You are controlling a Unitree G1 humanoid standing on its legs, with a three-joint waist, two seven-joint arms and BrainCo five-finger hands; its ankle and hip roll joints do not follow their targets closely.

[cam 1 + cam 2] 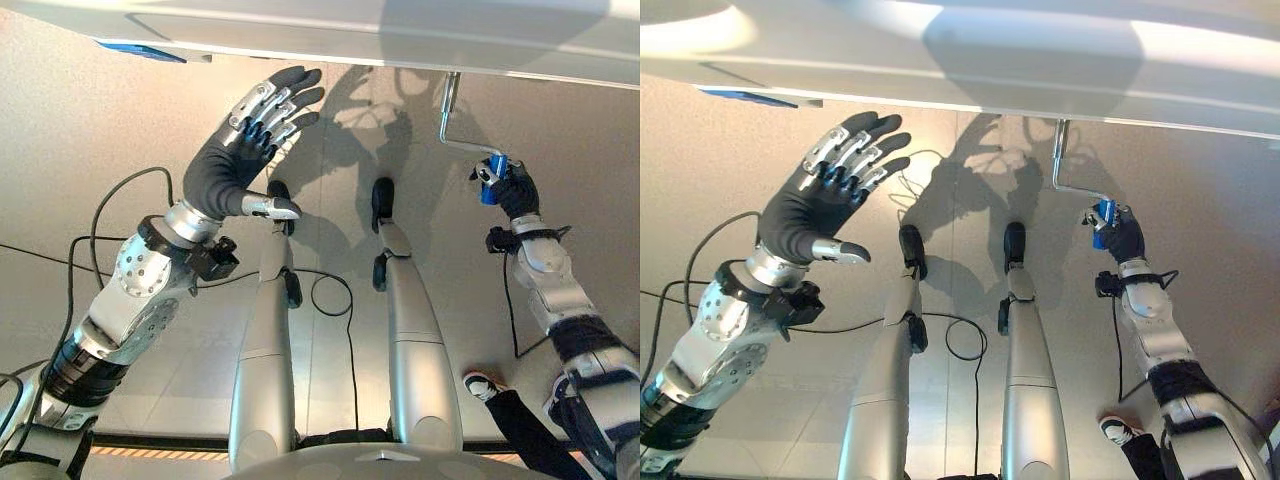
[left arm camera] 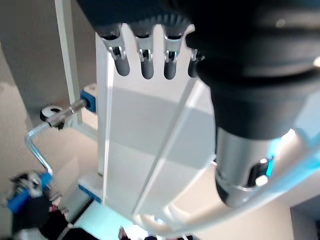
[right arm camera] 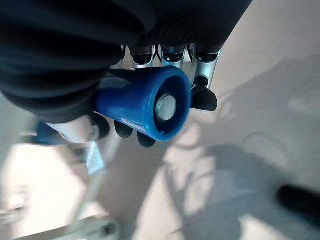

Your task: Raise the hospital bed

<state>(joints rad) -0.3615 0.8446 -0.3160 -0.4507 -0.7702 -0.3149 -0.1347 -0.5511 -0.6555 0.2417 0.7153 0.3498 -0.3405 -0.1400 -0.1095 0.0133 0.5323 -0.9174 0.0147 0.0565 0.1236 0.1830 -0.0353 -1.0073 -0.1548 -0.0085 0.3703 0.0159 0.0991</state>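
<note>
Overhead, the bed (image 1: 400,35) is cut off; right robot hand (image 1: 514,190) grips blue crank handle (image 3: 145,102), left robot hand (image 1: 240,145) spread.

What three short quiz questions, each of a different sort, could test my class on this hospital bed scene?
1. True or false: the right hand is curled round the blue crank handle.
2. Which hand is raised with straight fingers? A) left hand B) right hand
3. Fill in: the metal crank hangs under the ___.

Key: 1 true; 2 A; 3 bed.
</note>
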